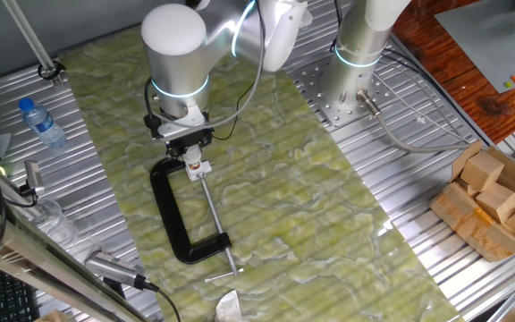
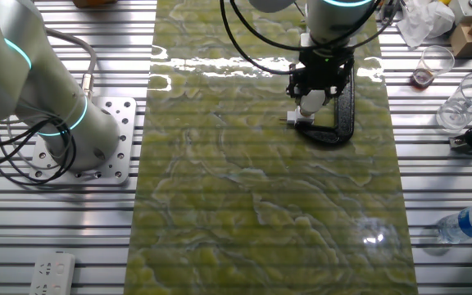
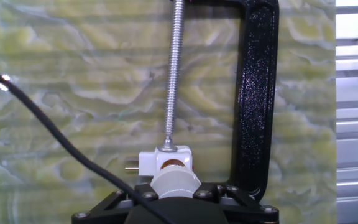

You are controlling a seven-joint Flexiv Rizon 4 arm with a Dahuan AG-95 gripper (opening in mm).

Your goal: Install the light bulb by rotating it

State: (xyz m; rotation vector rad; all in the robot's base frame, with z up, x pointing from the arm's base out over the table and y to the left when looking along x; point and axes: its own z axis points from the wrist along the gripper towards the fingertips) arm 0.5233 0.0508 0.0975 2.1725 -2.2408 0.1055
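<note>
The light bulb (image 3: 175,183), small and white, sits between the black fingers (image 3: 139,192) of my gripper (image 3: 176,194), which is shut on it. Its tip points into the opening of the white socket fitting (image 3: 166,160) directly below. The black C-clamp (image 3: 257,93) lies flat on the green mat, and its threaded screw (image 3: 174,68) presses on the socket. In one fixed view the gripper (image 1: 189,148) stands upright over the socket (image 1: 196,167) at the clamp's (image 1: 170,215) upper end. The other fixed view shows the bulb (image 2: 310,101) under the gripper (image 2: 318,85).
A second arm's base (image 1: 356,54) stands on the metal table beside the mat. A clear bottle with a blue cap (image 1: 41,121) stands at the left. A cardboard box of wooden blocks (image 1: 494,201) sits at the right. Plastic cups (image 2: 434,65) and a power strip (image 2: 54,274) are near the edges.
</note>
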